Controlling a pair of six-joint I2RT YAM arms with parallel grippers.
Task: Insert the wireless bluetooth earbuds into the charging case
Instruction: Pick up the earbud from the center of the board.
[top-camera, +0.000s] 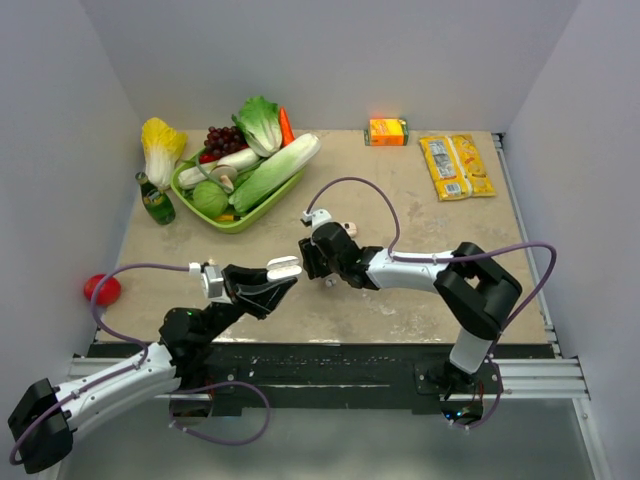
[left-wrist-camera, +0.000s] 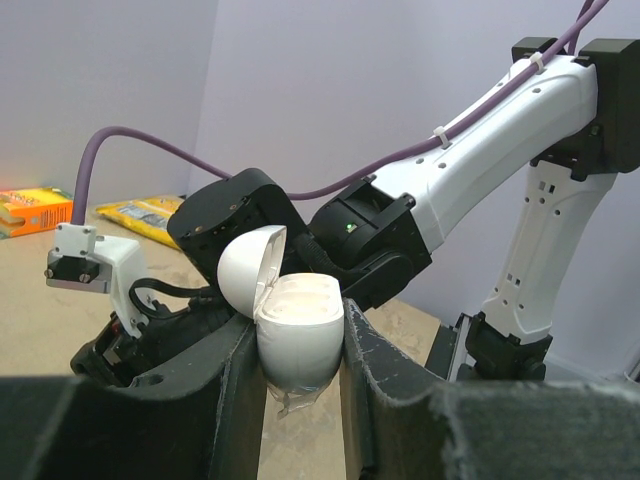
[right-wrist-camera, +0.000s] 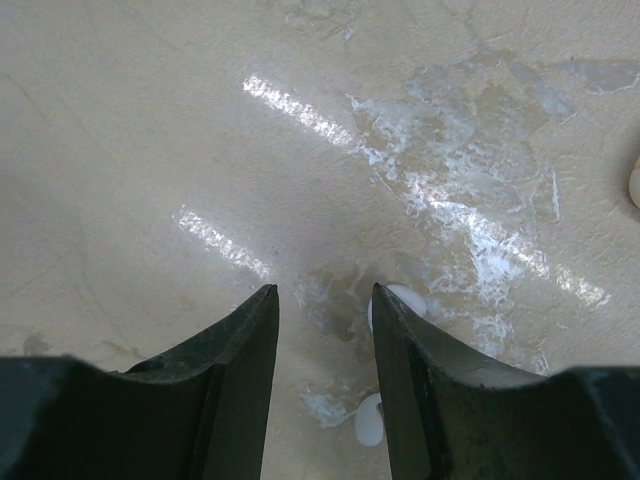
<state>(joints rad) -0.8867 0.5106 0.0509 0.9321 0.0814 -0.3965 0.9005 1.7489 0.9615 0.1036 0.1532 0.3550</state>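
In the left wrist view the charging case (left-wrist-camera: 300, 345) sits clamped in the left pincer (top-camera: 282, 274), its long axis upright in frame and its mouth facing up. Its lid (left-wrist-camera: 250, 265) is hinged back toward the upper left, and a cream-tan inner face shows. The right pincer (right-wrist-camera: 322, 295) hangs over the bench (right-wrist-camera: 150, 150), jaws apart, gripping nothing. The wireless bluetooth earbuds (right-wrist-camera: 405, 299) lie on the bench at lower right of its view, just beside the frame's right finger (right-wrist-camera: 430, 390). In the top view's upper left, a green tray (top-camera: 232, 226) holds vegetables (top-camera: 275, 170) and grapes (top-camera: 225, 138)
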